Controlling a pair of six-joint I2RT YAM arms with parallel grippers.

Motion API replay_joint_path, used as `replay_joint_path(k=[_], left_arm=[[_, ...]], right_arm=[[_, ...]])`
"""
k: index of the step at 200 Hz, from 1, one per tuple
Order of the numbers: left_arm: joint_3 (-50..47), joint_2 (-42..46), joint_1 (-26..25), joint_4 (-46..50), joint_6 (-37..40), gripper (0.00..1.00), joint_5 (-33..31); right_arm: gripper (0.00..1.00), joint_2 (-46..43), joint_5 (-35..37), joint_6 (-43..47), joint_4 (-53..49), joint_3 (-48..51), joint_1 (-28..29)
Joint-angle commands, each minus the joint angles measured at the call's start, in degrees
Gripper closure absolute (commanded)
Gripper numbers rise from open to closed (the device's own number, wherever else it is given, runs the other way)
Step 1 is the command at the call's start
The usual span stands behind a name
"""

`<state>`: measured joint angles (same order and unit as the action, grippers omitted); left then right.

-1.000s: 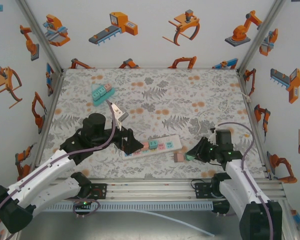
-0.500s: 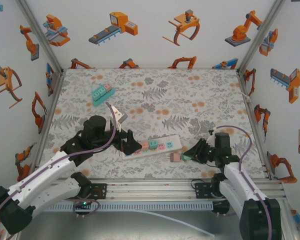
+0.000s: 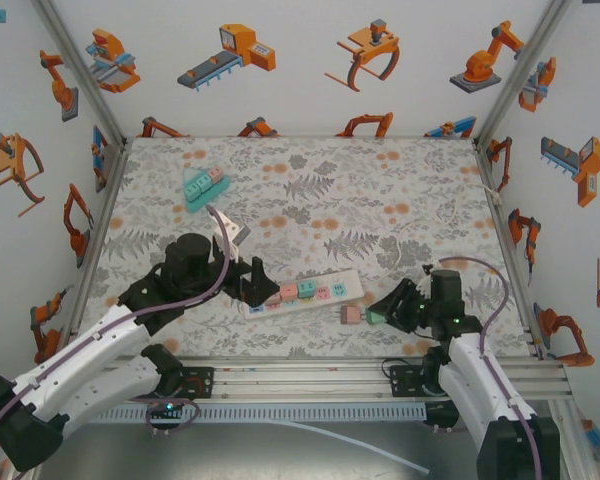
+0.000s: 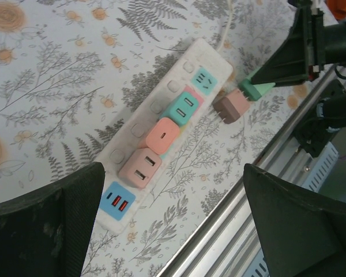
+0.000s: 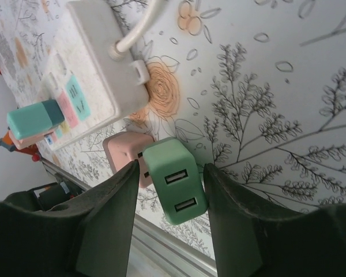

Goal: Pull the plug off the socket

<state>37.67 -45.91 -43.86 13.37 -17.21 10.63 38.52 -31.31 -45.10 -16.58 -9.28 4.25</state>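
A white power strip (image 3: 320, 292) lies near the table's front edge with a teal plug (image 4: 184, 107), an orange plug (image 4: 163, 134) and a pink plug (image 4: 139, 167) seated in it. My left gripper (image 3: 257, 286) hovers over its left end, open, the strip's end showing between its fingers (image 4: 46, 225). My right gripper (image 3: 383, 313) is opening around a green USB plug (image 5: 176, 187), just off the strip's right end. A loose dusty-pink plug (image 3: 351, 314) lies on the table, touching the green one. Several sockets (image 4: 204, 79) on the strip stand bare.
A teal triangular adapter (image 3: 203, 186) lies at the back left. The strip's white cable (image 5: 135, 29) runs off its right end. The aluminium rail (image 3: 310, 375) borders the table just in front of both grippers.
My right gripper has hardly moved, staying at the green plug beside the loose pink plug. The left gripper has drawn back slightly to the left along the strip.
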Motion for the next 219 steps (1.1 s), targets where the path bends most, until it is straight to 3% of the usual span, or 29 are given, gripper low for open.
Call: replay_joint_path(k=[1,65,117,143,175,219], left_arm=[[-0.6,1.28,-0.12,3.54,-2.37,0.03,-7.89],[-2.1,1.39,-0.13,6.47,-5.8,0.03,-15.59],[-5.34,3.77,-0.16,7.15,-11.87,0.03,-20.72],[-6.61,3.82,-0.13,8.56,-15.53,0.03,-22.32],[-8.63,5.16,-0.09,11.44,-20.59,0.03,-24.82],[-10.71,6.23,-0.09,14.32,-24.55,0.0,-24.86]], right_arm=[[0.52,-0.72,4.28,0.1,-6.09,-3.11,-0.02],[0.43,-3.29,12.5,5.04,-15.84,-10.83,0.08],[0.44,-3.06,13.74,16.21,-3.82,-18.42,2.0],[0.45,0.21,13.94,26.37,5.12,-22.33,6.85],[0.46,6.85,13.62,41.19,15.85,-24.8,16.85],[0.46,16.56,-1.48,72.39,19.02,-26.93,26.97]])
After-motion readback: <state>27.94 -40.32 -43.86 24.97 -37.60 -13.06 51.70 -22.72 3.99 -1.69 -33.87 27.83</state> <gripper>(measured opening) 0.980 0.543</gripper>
